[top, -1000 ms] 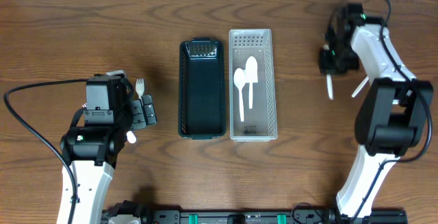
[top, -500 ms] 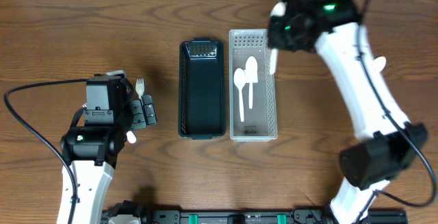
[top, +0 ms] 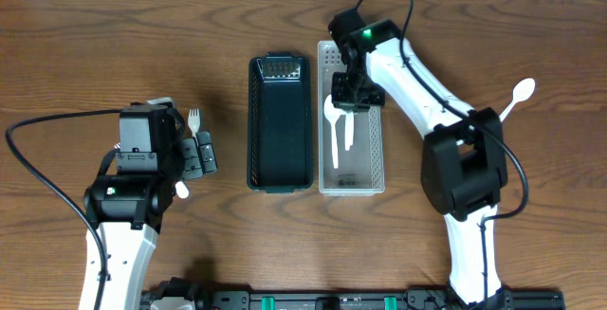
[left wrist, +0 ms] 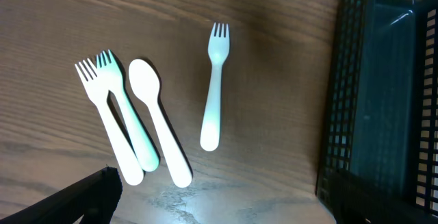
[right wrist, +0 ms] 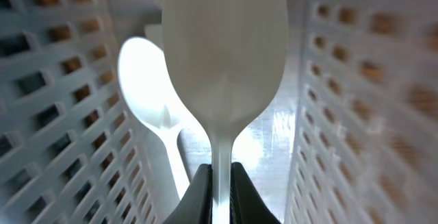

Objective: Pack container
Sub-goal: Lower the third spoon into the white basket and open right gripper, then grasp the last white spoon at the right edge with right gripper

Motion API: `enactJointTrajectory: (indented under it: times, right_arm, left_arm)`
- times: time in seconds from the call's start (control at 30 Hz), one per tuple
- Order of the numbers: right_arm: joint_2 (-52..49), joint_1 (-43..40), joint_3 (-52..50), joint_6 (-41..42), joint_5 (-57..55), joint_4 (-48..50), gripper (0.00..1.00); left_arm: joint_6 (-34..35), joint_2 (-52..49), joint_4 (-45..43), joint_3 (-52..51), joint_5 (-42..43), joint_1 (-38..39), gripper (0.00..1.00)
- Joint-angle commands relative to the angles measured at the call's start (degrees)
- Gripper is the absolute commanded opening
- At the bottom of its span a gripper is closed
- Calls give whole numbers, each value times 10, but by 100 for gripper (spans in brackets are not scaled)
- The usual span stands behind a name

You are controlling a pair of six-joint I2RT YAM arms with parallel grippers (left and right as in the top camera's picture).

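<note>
Over the middle of the white basket (top: 379, 154), the right gripper (right wrist: 219, 183) is pinching a spoon (right wrist: 224, 59) in near-closed jaws, probably needing a low, lengthwise release.

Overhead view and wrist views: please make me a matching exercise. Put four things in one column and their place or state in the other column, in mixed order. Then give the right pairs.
Things
1. black basket
2. white basket
3. lone fork
4. gripped spoon

Places or states
A. lies on the table, left of the black basket
B. held by its handle in the right gripper, between the white basket's walls
C. empty
D. has spoons lying on its floor

Pairs: 1-C, 2-D, 3-A, 4-B
</note>
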State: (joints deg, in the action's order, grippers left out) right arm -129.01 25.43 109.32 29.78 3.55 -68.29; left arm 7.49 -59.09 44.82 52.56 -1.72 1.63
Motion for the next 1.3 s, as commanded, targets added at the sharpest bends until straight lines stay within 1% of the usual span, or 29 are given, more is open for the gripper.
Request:
enactJointTrajectory:
  times: [0.0,0.17,0.27,0.33,0.37,0.47,0.5,0.57,0.67,0.73,0.93,1.1,1.27]
  right_arm:
    - [0,5,1,-42,6,2,38]
    - [10,-1,16,-51,3,3,38]
    - [33,-17,60,-61,-8,-12,38]
    - [58,-37,103,-61,-37,-28,39]
    - [69,-49,123,-61,-50,-34,40]
    - [112,-106,177,-51,-91,-54,52]
    - [126,-132,189,-39,-101,-61,54]
    - [149,-193,197,-13,-107,-73,55]
    - [159,-285,197,25,-106,-107,56]
    - [153,-350,184,34,-107,-124,66]
    - [116,-462,106,40,-98,-96,66]
    - [61,-500,56,14,-66,-63,65]
    - [-9,-502,50,-8,-39,-44,64]
  left_arm:
    - [1,-1,0,12,-4,-1,98]
    - [1,-1,0,12,-5,-1,98]
    - [1,-1,0,12,-4,-1,98]
    - [1,-1,0,12,-4,-1,98]
    - [1,-1,0,12,-4,-1,98]
    - [1,-1,0,12,-4,-1,98]
    - [1,-1,1,12,-5,-1,98]
    - [1,-1,1,12,-4,-1,98]
    - [1,-1,1,12,-4,-1,98]
    - [1,-1,0,12,-5,-1,98]
    - [1,-1,0,12,-5,-1,98]
    - [1,-1,0,12,-4,-1,98]
    - [1,-1,0,12,-4,-1,98]
